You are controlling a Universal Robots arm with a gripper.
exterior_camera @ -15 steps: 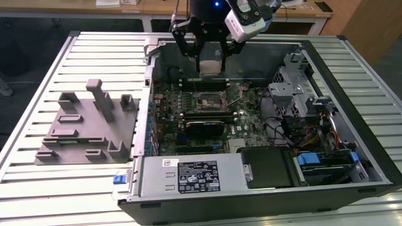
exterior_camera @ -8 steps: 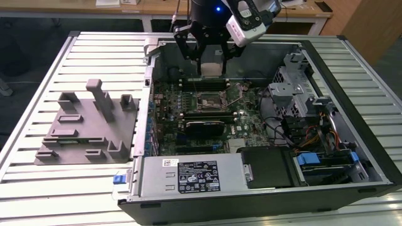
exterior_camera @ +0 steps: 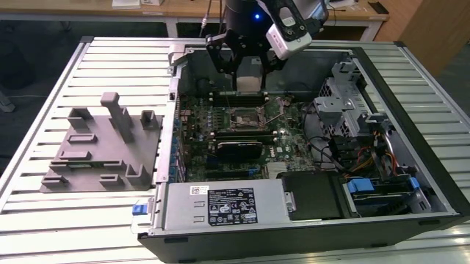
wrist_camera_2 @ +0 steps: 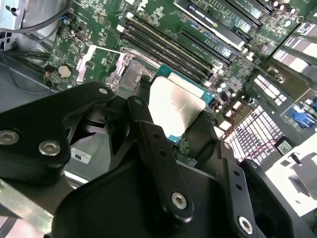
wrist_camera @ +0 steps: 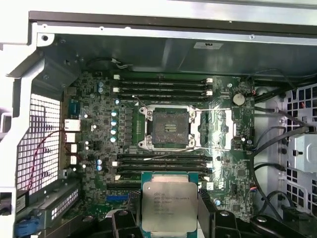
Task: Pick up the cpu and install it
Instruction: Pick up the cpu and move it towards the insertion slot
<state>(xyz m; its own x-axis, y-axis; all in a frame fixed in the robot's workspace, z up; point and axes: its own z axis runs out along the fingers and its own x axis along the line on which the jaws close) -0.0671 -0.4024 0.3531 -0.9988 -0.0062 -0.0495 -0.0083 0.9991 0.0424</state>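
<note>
The gripper (wrist_camera: 167, 222) clasped the cpu (wrist_camera: 168, 201) by two opposite edges; the chip hung beside the open socket (wrist_camera: 168, 128), apart from it.

A: Work surface?
B: Slatted aluminium tabletop (exterior_camera: 59, 220), pale grey, evenly lit.
A: Behind it?
B: Wooden desk (exterior_camera: 176, 10) on white legs along the far edge. Dark floor (exterior_camera: 52, 30) beneath. Wooden panel (exterior_camera: 433, 27) at the exterior view's right.
</note>
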